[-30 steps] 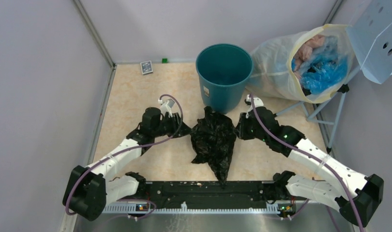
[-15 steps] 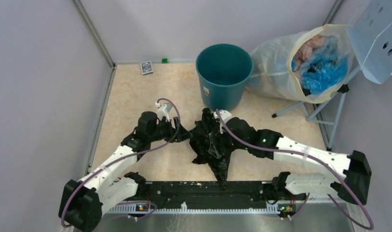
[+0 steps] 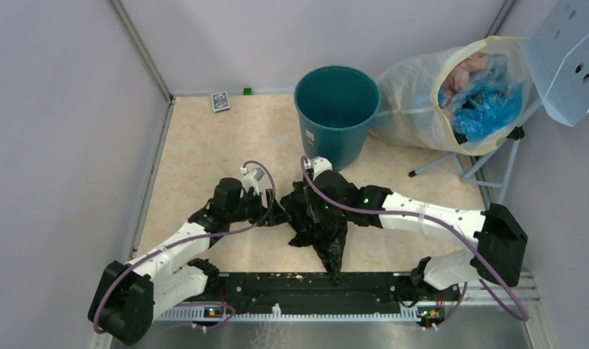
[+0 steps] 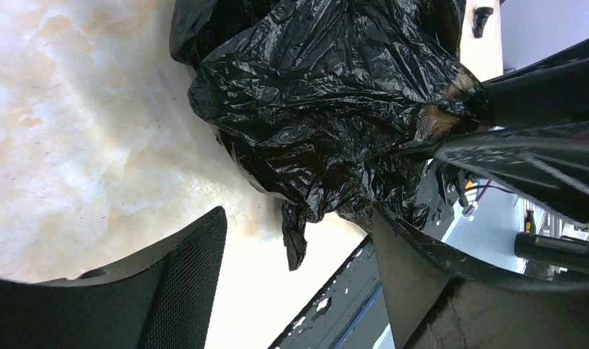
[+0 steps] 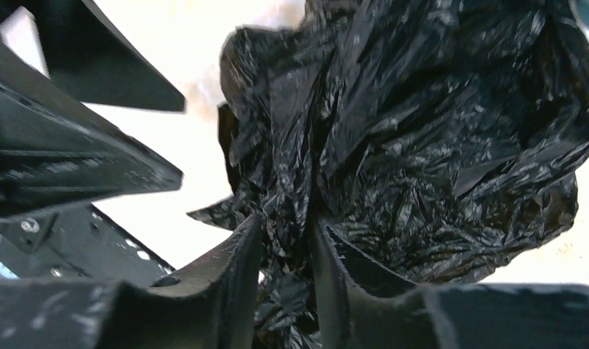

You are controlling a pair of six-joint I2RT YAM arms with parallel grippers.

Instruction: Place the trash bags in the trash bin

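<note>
On the counter (image 3: pixel 204 145), just in front of the teal bin (image 3: pixel 337 109) and not yet inside it, the black trash bag (image 3: pixel 321 218) lies in a crumpled heap. The right end effector (image 5: pixel 284 227) is closing on a raised fold of the plastic, not yet pinching it. The left end effector (image 4: pixel 299 218) stands wide open at the bag's edge, gripping nothing. To lift well, the pinch should probably bite deep into bunched layers, since thin glossy film can slide out. The left side should take its own fold first, so the bag rises gathered and clears the bin's rim. Only the overhead view shows the bin and the way to it. Only the right wrist view shows the fold between the fingers, which the arm hides from above.
</note>
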